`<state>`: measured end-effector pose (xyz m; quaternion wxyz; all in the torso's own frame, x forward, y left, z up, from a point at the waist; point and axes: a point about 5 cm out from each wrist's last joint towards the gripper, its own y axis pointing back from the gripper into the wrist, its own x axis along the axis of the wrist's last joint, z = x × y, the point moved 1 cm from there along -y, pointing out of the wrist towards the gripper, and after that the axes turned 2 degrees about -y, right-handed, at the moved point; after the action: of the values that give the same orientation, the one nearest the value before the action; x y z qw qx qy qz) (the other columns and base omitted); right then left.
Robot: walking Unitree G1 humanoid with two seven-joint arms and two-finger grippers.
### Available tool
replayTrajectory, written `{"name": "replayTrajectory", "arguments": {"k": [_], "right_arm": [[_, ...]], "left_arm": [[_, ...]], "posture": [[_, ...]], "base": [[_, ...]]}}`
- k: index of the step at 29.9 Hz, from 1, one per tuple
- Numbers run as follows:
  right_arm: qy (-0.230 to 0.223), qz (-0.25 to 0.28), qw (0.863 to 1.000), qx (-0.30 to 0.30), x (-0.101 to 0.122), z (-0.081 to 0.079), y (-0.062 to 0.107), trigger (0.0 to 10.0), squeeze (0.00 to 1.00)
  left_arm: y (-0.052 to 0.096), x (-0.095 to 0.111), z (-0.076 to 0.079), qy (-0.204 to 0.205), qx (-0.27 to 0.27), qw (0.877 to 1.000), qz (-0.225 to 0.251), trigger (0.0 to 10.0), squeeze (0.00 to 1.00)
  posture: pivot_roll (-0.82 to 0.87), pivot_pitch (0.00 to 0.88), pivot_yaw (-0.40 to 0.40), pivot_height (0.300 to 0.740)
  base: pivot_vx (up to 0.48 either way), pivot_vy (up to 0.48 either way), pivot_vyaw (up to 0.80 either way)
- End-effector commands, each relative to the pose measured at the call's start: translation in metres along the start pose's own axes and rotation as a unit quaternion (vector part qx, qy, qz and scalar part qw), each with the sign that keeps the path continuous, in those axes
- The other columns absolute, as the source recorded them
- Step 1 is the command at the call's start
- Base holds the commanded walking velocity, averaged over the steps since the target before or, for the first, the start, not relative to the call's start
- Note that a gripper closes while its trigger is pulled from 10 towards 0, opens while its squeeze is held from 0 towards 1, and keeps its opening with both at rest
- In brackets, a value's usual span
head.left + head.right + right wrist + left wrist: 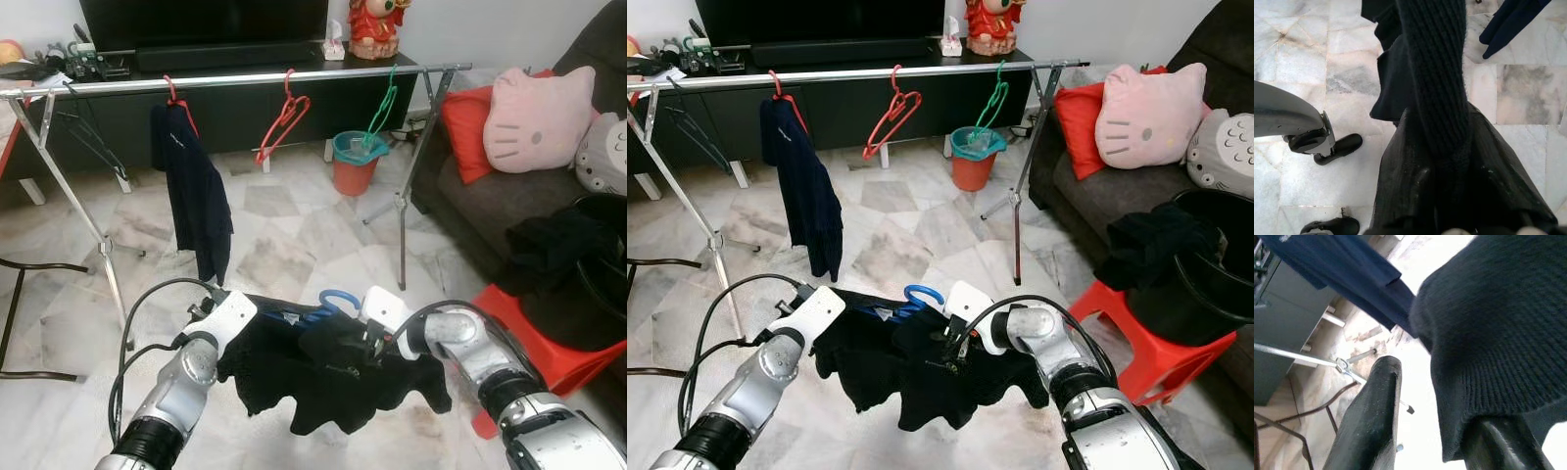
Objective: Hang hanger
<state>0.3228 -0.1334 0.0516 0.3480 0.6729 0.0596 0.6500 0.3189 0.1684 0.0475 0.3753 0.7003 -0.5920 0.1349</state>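
A black knitted garment [323,382] on a blue hanger [338,297] hangs between my two grippers, low in front of the drying rack's silver rail [235,80]. My right gripper [358,348] is shut on a fold of the knit, seen close in the right wrist view [1437,147]. My left gripper [257,321] is at the garment's left edge. In the left wrist view its fingers [1376,421] stand apart, with the knit hem draped over one of them. On the rail hang a navy garment [196,191] on a red hanger, a bare red hanger [284,117] and a green hanger [382,108].
An orange bucket [355,162] stands behind the rack by its right leg [402,225]. A dark sofa with a pink cushion [539,117] fills the right side. A red stool [549,343] with black clothes is near my right arm. A black chair frame [29,313] is on the left.
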Motion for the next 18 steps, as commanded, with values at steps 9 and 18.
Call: {"name": "replayTrajectory", "arguments": {"k": [9, 18], "right_arm": [[0.02, 0.002, 1.0, 0.007, 0.004, 0.002, 0.003, 0.0, 0.0], [0.046, -0.047, 0.996, 0.062, -0.015, -0.006, 0.016, 0.0, 0.0]], "left_arm": [[-0.001, -0.003, -0.008, 0.006, 0.005, 1.0, -0.004, 0.0, 0.0], [-0.006, -0.009, -0.042, 0.061, 0.092, 0.993, -0.032, 0.0, 0.0]], "posture": [[0.06, 0.0, -0.092, 0.74], [0.06, 0.0, -0.096, 0.74]], "base": [[0.0, 0.0, 0.0], [0.0, 0.0, 0.0]]}}
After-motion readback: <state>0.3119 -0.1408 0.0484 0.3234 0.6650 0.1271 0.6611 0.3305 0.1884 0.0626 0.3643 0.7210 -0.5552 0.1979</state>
